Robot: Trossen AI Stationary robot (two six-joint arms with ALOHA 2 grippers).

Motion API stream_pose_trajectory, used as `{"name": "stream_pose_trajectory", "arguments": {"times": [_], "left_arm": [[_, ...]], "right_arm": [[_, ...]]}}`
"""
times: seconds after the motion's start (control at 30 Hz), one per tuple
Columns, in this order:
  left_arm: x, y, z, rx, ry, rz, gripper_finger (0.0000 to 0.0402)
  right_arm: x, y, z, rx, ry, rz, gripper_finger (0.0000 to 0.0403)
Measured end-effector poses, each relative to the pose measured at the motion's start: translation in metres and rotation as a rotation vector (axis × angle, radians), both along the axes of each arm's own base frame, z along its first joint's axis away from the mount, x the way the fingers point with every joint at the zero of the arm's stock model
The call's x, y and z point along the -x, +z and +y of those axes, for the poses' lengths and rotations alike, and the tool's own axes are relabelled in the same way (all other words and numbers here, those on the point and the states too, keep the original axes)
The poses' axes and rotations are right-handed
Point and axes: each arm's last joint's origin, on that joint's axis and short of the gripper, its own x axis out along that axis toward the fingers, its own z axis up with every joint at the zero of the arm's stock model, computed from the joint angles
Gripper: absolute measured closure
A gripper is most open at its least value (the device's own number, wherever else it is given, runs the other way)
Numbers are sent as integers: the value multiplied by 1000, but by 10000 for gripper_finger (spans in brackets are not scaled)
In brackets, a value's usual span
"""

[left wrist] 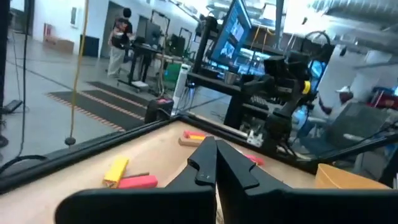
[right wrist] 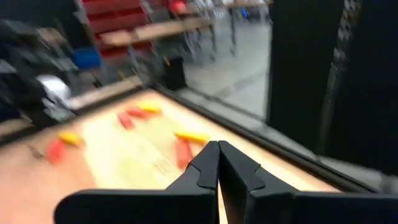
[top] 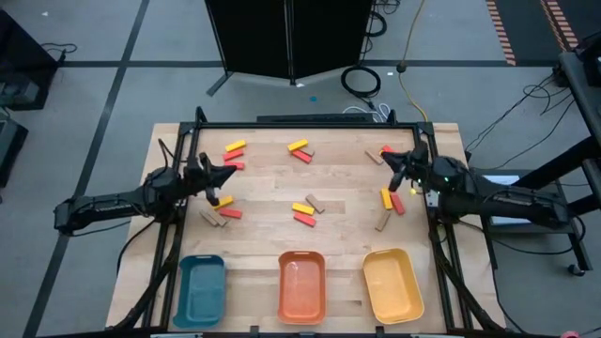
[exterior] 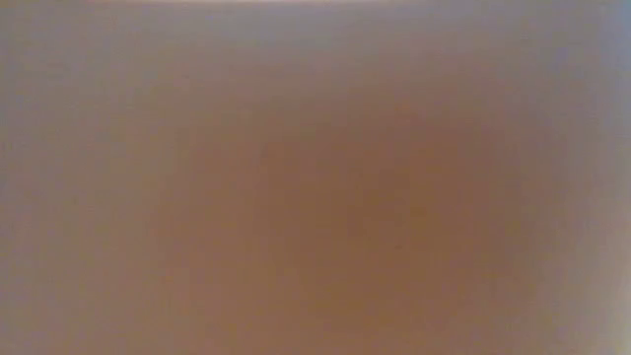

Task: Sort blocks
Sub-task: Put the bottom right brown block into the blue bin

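Observation:
Small red, yellow and tan blocks lie flat on the wooden table (top: 263, 244) in loose groups: far left (top: 234, 156), far middle (top: 300, 150), far right (top: 378, 154), left (top: 223, 210), centre (top: 306, 210) and right (top: 389, 207). My left gripper (top: 228, 175) hovers shut above the table's left side, between the far-left and left groups. Its fingers (left wrist: 216, 152) hold nothing. My right gripper (top: 392, 165) hovers shut over the right side, near the far-right blocks, and is also empty in its wrist view (right wrist: 217, 152).
Three rounded trays stand along the near edge: blue (top: 200, 291), orange (top: 301, 286) and yellow (top: 393, 285). A black frame rail (top: 310, 120) runs along the table's far edge. The low view shows only a blur.

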Motion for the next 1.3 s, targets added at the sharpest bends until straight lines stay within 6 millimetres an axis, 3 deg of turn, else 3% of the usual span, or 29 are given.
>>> {"name": "stream_pose_trajectory", "arguments": {"times": [0.13, 0.27, 0.4, 0.57, 0.67, 0.87, 1.3], "left_arm": [[-8, 14, 2, -99, 9, 114, 401], [-20, 30, 3, -203, -15, 170, 387], [-32, 40, 3, -270, -42, 218, 342], [-44, 48, 1, -224, -82, 219, 279], [-50, 48, -2, -219, -108, 236, 263], [-52, 55, -3, -261, -99, 201, 261], [-55, 45, -4, -292, -132, 296, 261]], "right_arm": [[-10, 12, -9, -127, -12, 209, 350], [-24, 22, -11, -428, 39, 304, 285], [-38, 27, -10, -748, 33, 363, 237], [-48, 17, -4, -1047, -127, 455, 224], [-51, 8, 0, -1188, -197, 508, 229], [-61, -5, 10, -1279, -280, 595, 240], [-80, -33, 33, -1192, -509, 699, 241]]}}
